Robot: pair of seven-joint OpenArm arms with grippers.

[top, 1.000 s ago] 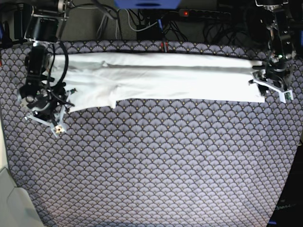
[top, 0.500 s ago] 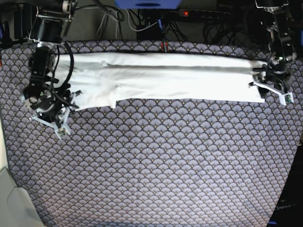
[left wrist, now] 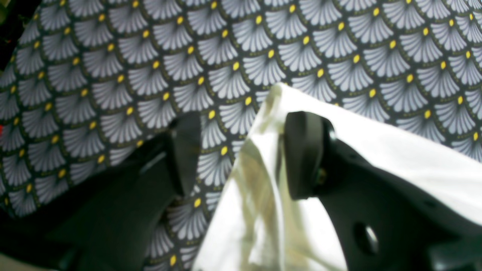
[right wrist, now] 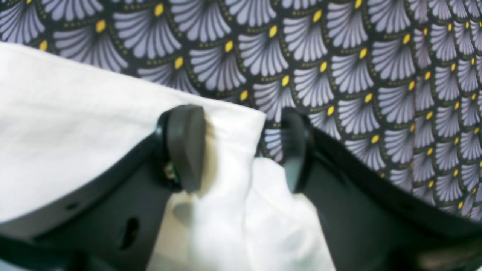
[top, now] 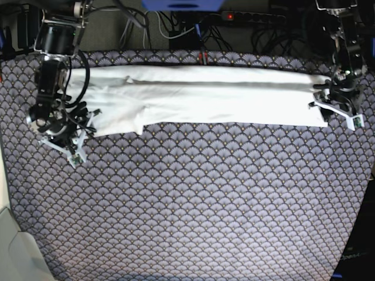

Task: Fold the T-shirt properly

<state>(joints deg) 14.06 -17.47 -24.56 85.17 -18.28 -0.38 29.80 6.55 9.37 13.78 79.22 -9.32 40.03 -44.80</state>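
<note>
Shirt position: T-shirt (top: pixel 199 99) lay folded into a long white band, its ends reaching both sets of jaws.
Left gripper (left wrist: pixel 244 154): jaws stood apart, a raised corner of cloth between them, touching one finger (left wrist: pixel 305 154); nothing clamped.
Right gripper (right wrist: pixel 241 146): jaws apart, a cloth corner between them; not pinched.
Long axis: ran straight from one gripper to the other.
Views: only the base view showed the whole band on the patterned tablecloth (top: pixel 205 205); wrist views showed only corners.
</note>
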